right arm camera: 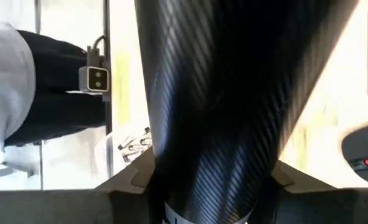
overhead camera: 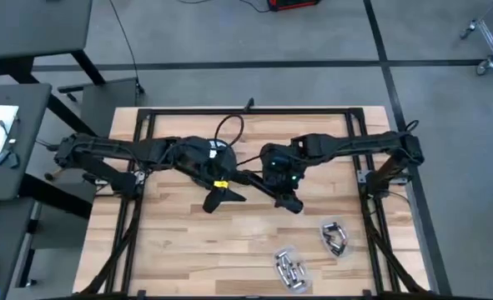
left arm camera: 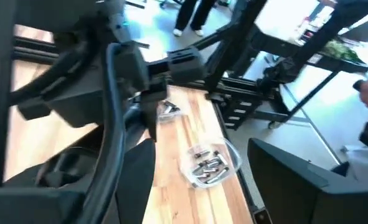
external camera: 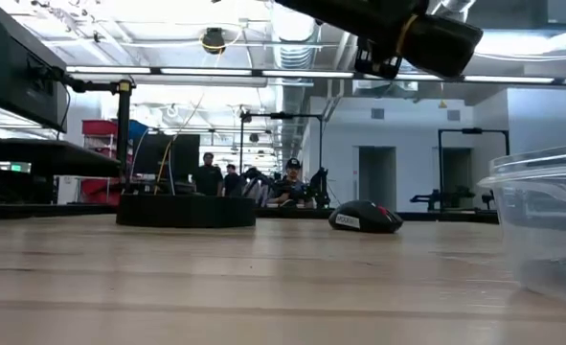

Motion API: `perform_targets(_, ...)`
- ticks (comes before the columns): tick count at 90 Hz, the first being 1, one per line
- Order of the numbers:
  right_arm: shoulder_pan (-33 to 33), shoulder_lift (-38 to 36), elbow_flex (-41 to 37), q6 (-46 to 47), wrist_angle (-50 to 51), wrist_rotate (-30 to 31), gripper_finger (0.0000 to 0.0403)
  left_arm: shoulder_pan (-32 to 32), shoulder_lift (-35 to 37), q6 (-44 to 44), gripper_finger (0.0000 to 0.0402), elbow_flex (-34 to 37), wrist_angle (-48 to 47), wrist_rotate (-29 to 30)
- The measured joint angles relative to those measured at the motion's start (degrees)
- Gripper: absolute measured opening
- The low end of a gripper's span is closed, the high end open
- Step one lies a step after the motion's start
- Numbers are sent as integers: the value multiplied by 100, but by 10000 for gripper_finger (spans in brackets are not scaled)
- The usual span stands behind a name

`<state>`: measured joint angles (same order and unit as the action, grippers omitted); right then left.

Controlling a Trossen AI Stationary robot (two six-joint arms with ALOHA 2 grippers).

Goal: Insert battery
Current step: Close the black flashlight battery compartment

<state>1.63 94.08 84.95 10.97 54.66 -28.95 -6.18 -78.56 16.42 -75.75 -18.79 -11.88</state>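
Both arms reach in over the table's middle, high view. Left gripper sits just at 9 o'clock of table centre; two dark fingers splay apart toward 6 o'clock, a yellow band at their root. Fingers spread, nothing seen between them.

Right gripper lies just at 3 o'clock of the left one, near it but apart. Its fingers are apart. The right wrist view is filled by a dark ribbed object held between the gripper's fingers.

Batteries: two clear containers on the wood. One container of batteries near the table's front edge, at about 5 o'clock of the grippers. Second container at 2 o'clock of the first, close by, also holding metallic cells. Both well apart from either gripper. The left wrist view shows a clear tub with silver cells lying on the boards.

Low view: a dark computer mouse rests on the table, and a flat black round base stands at its 9 o'clock. People stand in the room beyond.
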Motion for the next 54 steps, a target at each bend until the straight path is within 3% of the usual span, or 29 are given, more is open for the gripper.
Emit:
perform_targets(15, 96, -3, 58, 79, 31, -330, 134, 8, 0, -3, 231, -2, -169, 173)
perform_targets(27, 128, -17, 162, 77, 136, -442, 134, 38, -2, 44, 231, -2, 444, -630)
perform_targets(37, 175, -17, 168, 76, 165, -426, 134, 12, -1, -60, 231, 13, 1053, -695)
perform_targets(44, 179, -26, 172, 80, 148, -437, 134, -3, 11, -390, 231, 17, 1321, -411)
perform_targets(54, 129, -34, 179, 145, 192, -625, 134, -13, 31, -1086, 230, 17, 1451, 599)
